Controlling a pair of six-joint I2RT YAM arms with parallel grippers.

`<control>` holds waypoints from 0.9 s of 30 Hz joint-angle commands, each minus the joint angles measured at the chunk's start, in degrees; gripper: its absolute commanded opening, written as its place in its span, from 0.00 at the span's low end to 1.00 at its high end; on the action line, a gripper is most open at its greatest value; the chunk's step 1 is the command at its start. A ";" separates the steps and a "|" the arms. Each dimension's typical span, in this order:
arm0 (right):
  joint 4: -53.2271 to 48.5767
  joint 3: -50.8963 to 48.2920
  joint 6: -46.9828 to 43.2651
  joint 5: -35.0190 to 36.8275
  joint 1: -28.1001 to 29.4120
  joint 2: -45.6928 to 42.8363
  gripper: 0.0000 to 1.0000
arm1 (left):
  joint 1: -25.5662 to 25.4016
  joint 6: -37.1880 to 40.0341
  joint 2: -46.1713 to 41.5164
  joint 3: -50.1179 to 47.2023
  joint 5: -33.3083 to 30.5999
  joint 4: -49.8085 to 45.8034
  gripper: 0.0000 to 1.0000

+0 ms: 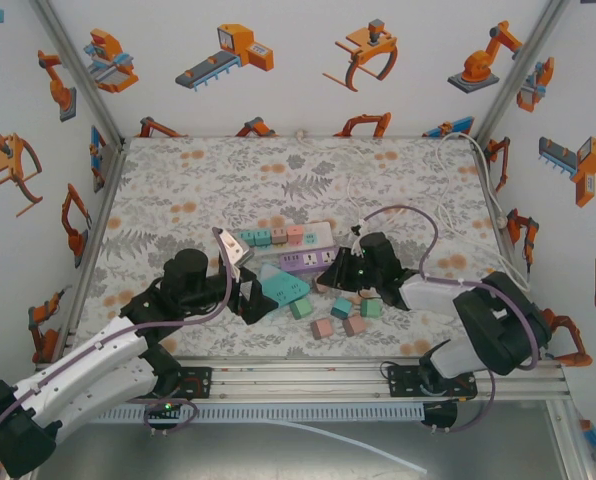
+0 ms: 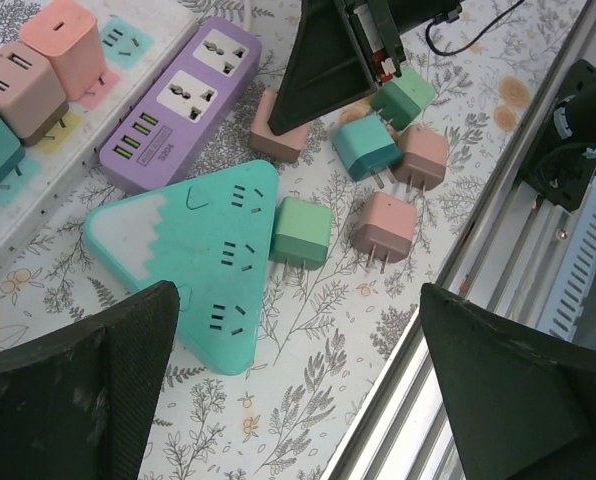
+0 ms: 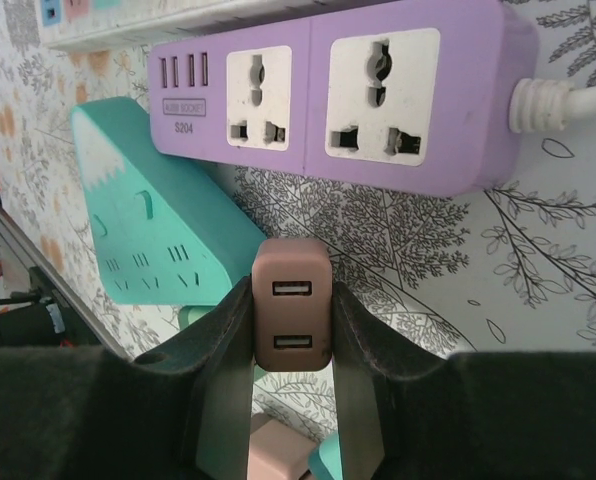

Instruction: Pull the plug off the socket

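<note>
Closed on a brownish-pink plug (image 3: 291, 300), the right end effector (image 3: 291, 345) is seen just beside the long near edge of the purple power strip (image 3: 328, 90). The plug is clamped on both sides and kept apart from that strip, out of its sockets, with its two USB ports turned toward the wrist camera. The left end effector (image 2: 298, 400) is held wide open with nothing between its fingers (image 2: 78, 390), near a teal socket block (image 2: 193, 260) laid just beside the purple strip. Loose plugs (image 2: 386, 225) are scattered on the table (image 2: 278, 420) near the strip, and a green plug (image 2: 300, 232) is set right against the teal block. A white strip (image 2: 48, 195) carrying plugs is laid along the purple strip's far edge.
</note>
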 commanded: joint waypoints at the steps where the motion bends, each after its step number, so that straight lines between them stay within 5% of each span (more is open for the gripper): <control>1: 4.84 -1.10 2.16 3.35 1.26 1.42 0.34 | -0.34 1.36 -0.42 -0.10 -0.64 0.84 0.97; 17: 0.80 -2.54 2.25 7.60 2.52 0.33 0.68 | -0.32 1.67 0.25 -0.52 -2.73 1.38 0.97; 27: -10.87 1.20 -5.03 12.26 2.52 -7.97 0.73 | -0.33 0.87 -2.59 -3.06 -6.51 3.59 0.97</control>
